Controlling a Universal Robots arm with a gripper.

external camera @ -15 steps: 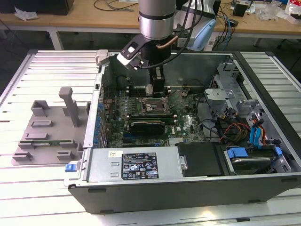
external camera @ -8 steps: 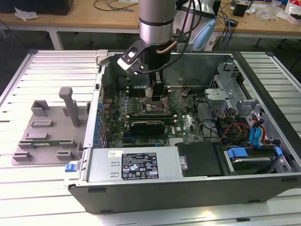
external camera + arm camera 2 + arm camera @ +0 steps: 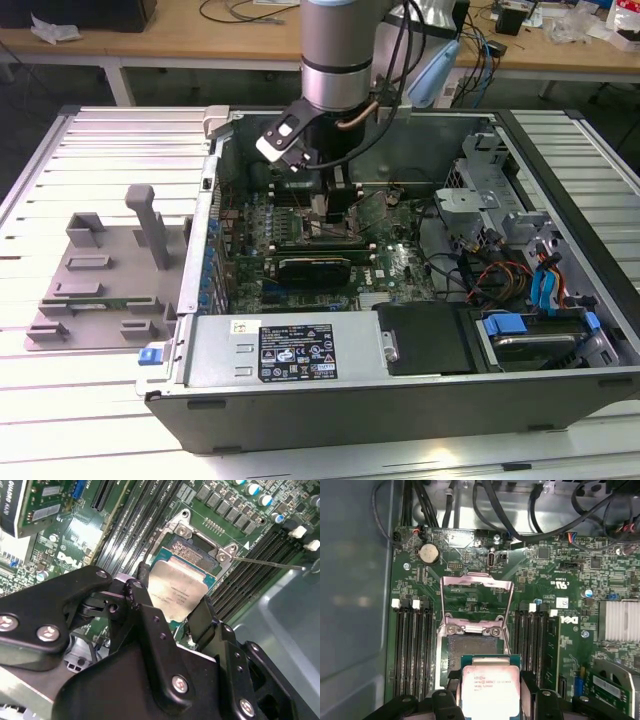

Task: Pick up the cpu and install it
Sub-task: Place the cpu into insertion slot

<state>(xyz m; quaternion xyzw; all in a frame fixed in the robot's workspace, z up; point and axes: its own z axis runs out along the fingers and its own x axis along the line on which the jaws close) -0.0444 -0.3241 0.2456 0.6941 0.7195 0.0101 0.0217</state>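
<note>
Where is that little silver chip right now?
In the first wrist view the chip is held in the gripper, partly over the open socket in the middle of the green board.

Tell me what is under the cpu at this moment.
The cpu, held in the gripper, is over the open socket. A strip of the socket's dark contact field shows beyond the chip, with the load plate flipped up. The rest under the chip is covered.
</note>
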